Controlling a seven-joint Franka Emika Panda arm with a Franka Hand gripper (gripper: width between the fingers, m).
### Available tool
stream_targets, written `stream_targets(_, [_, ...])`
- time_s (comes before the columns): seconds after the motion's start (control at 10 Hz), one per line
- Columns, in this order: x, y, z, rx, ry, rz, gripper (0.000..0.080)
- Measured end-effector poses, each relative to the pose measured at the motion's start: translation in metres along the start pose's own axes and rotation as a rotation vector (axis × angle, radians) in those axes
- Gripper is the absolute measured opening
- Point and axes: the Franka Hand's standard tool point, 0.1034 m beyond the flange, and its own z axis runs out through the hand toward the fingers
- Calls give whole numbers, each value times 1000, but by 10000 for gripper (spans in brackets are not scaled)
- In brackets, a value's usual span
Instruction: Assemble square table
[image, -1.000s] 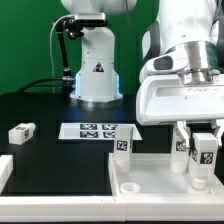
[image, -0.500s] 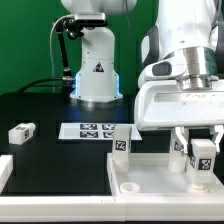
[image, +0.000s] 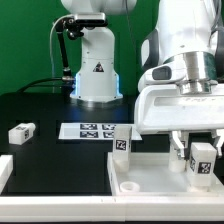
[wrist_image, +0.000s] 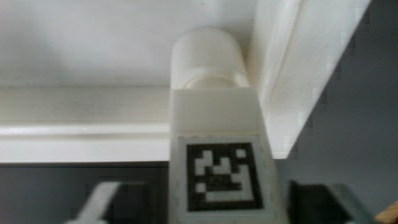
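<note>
My gripper is open around a leg, upright in the near right corner of the square table slab. Risk: tilted leg cross-threads, or slips between fingers.

The square tabletop lies at the table's front edge toward the exterior view's right, with one leg at its back-left corner and another leg in its right part. A loose leg lies well apart at the left edge, the marker board between and behind
</note>
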Motion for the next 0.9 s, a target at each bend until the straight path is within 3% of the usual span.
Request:
stream_targets(0.1, [0, 0, 0, 0, 0, 0, 571])
stream_targets(0.2, [0, 0, 0, 0, 0, 0, 625])
stream_targets(0.8, [-1, 1, 1, -1, -3, -1, 649])
stream_targets(0.9, [0, 4, 0, -4, -54, -23, 649])
